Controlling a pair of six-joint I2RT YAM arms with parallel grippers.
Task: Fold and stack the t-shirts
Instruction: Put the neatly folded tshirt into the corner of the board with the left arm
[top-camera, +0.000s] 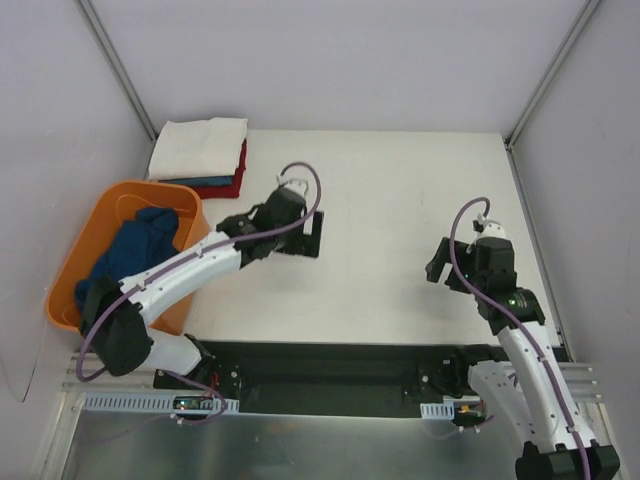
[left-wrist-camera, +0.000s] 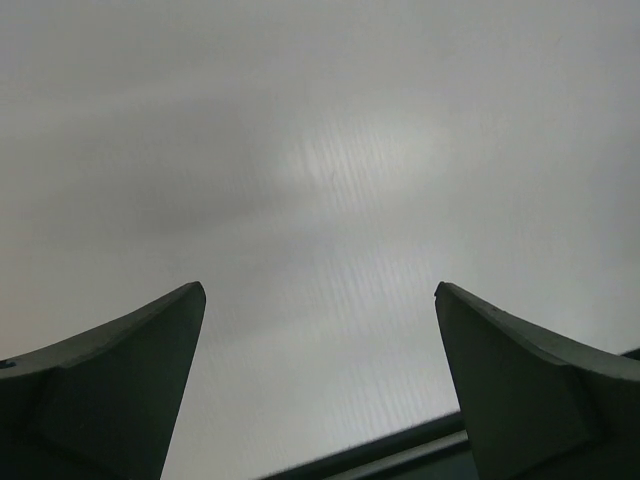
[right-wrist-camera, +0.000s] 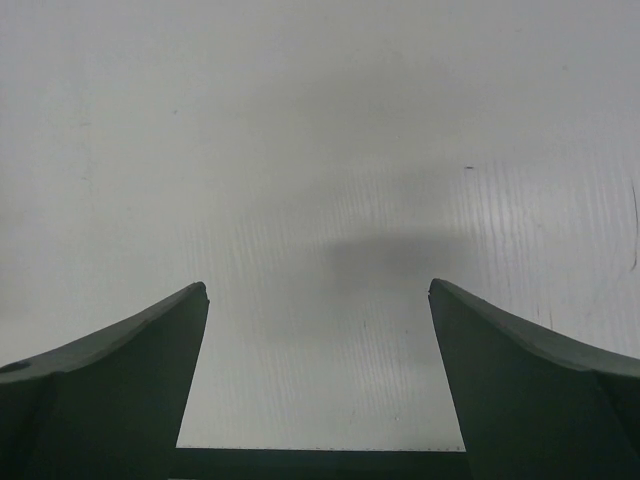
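Observation:
A stack of folded t-shirts sits at the table's back left: a cream one (top-camera: 200, 145) on top, a teal-blue one (top-camera: 205, 181) and a red one (top-camera: 237, 172) under it. A crumpled navy-blue shirt (top-camera: 140, 245) lies in the orange basket (top-camera: 100, 215). My left gripper (top-camera: 316, 236) is open and empty over bare table, right of the basket; its wrist view shows only the wide-open left gripper (left-wrist-camera: 320, 292) and table. My right gripper (top-camera: 438, 270) is open and empty at the right; its wrist view shows the same open right gripper (right-wrist-camera: 318, 288).
The white table (top-camera: 390, 200) has grey walls at the back and sides. A black strip (top-camera: 330, 365) with the arm bases runs along the near edge. The basket stands at the left edge, beside my left arm.

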